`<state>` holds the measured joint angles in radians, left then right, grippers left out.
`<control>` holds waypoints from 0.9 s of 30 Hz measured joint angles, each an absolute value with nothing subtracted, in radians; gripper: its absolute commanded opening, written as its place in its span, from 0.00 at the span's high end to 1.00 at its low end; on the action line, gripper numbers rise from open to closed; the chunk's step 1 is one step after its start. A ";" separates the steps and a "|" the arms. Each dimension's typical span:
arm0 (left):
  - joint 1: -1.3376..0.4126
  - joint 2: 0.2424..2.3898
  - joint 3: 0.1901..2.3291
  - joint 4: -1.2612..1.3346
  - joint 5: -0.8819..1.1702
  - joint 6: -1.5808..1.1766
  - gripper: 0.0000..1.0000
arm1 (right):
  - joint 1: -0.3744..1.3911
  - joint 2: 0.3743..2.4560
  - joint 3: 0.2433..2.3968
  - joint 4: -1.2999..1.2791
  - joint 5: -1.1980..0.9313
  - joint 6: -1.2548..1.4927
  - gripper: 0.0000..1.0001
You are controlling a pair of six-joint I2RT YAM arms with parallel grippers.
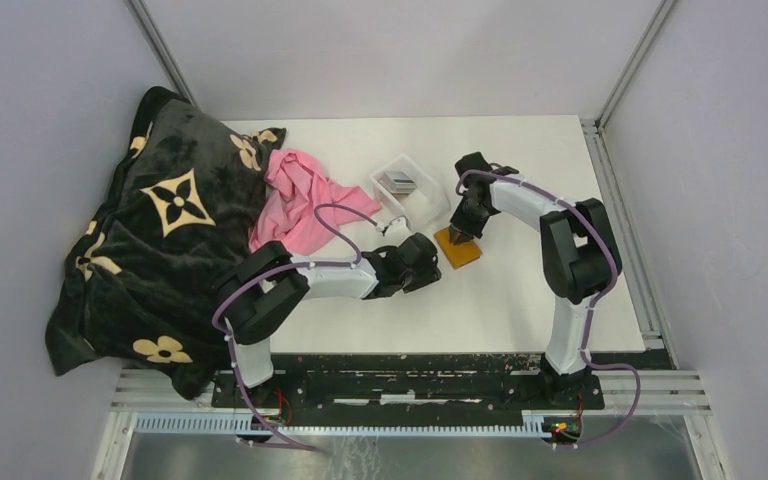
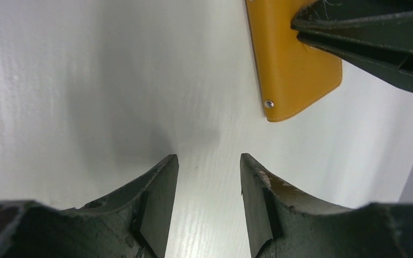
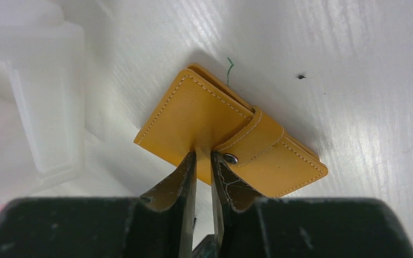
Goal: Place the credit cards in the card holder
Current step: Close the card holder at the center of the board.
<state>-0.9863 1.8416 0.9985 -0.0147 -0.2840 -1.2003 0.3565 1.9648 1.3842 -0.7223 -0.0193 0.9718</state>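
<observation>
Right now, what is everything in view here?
card holder: one, orange, closed, on the table mid-right
credit cards: small stack, grey and dark, inside the tray
tray: one, clear plastic, behind the card holder
cloth: one, pink, left of the tray
blanket: one, black with cream flowers, table's left side
table: one, white, under everything
left arm: one, black-white, jaws apart, empty, near the card holder
right arm: one, black-white, jaws barely apart, tips at the card holder

Left arm and right arm: white links, black joints, purple cables looping alongside. Dark, scuffed, wedge-shaped fingers fill the lower frame.
</observation>
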 measured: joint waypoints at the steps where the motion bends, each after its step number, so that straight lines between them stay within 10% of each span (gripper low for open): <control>1: -0.982 1.842 1.009 -0.036 -0.290 -1.190 0.44 | 0.359 1.965 1.386 -0.720 -0.020 0.950 0.77; 19: -0.931 1.856 1.104 -0.219 -0.349 -1.081 0.44 | 0.400 1.980 1.487 -0.664 -0.044 0.723 0.75; 27: -0.924 1.866 1.120 -0.236 -0.359 -1.074 0.44 | 0.422 1.954 1.502 -0.691 0.031 0.675 0.90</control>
